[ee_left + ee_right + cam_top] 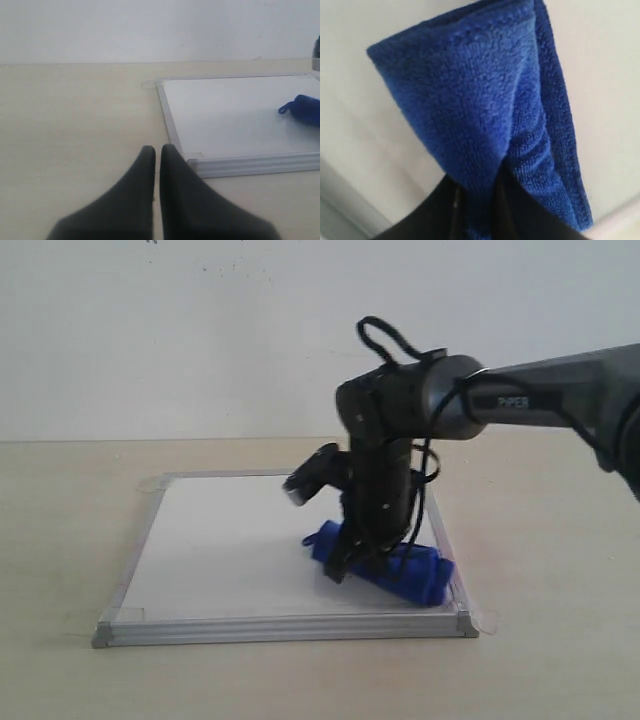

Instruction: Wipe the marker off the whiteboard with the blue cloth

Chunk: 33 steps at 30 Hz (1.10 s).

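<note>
The whiteboard (230, 550) lies flat on the table, silver-framed, and its surface looks plain white; no marker lines show in any view. The blue cloth (400, 570) rests on the board near its front right corner. My right gripper (350, 562) reaches down from the right and is shut on the blue cloth (485, 115), a fold pinched between its dark fingers (445, 210). My left gripper (156, 150) is shut with nothing in it, well above the table just off a corner of the whiteboard (225, 115). The blue cloth (305, 107) shows at that view's edge.
The beige table (80, 520) surrounds the board. A white wall (200, 330) stands behind. Clear tape tabs (483, 620) hold the board's corners. The right arm (540, 395) stretches in from the right above the table.
</note>
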### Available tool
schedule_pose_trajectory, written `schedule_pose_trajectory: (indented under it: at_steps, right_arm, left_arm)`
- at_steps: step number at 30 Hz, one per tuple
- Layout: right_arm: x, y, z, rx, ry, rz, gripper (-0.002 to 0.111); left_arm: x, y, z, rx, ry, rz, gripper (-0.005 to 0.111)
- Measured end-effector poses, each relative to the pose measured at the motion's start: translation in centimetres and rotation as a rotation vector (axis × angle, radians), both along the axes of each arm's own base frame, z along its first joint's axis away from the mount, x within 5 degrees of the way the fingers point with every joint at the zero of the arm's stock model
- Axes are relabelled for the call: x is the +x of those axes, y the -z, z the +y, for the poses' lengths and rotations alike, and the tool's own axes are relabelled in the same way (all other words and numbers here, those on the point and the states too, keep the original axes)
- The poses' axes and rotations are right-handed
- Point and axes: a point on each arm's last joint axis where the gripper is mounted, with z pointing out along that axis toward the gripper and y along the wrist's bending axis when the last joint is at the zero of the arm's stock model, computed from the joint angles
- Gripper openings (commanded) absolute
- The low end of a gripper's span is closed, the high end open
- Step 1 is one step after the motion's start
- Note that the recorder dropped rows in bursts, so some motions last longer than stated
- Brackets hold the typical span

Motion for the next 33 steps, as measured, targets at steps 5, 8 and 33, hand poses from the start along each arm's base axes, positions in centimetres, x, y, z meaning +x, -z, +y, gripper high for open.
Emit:
schedule_pose_trajectory:
  at_steps: [5,8,33]
  right_arm:
    - [3.2,-0.4,-7.9,-0.032,0.319,0.058,-0.001]
    - [3.6,-1.5,-9.8,0.014,0.434,0.071,-0.001]
    - [4.7,-9.7,-17.3,0.527,1.025,0.083,-0.001]
  left_arm:
    - [0.0,0.0,0.0,0.0,0.0,0.0,0.004]
    - [0.0,0.0,0.0,0.0,0.0,0.0,0.004]
    - [0.0,0.0,0.0,0.0,0.0,0.0,0.004]
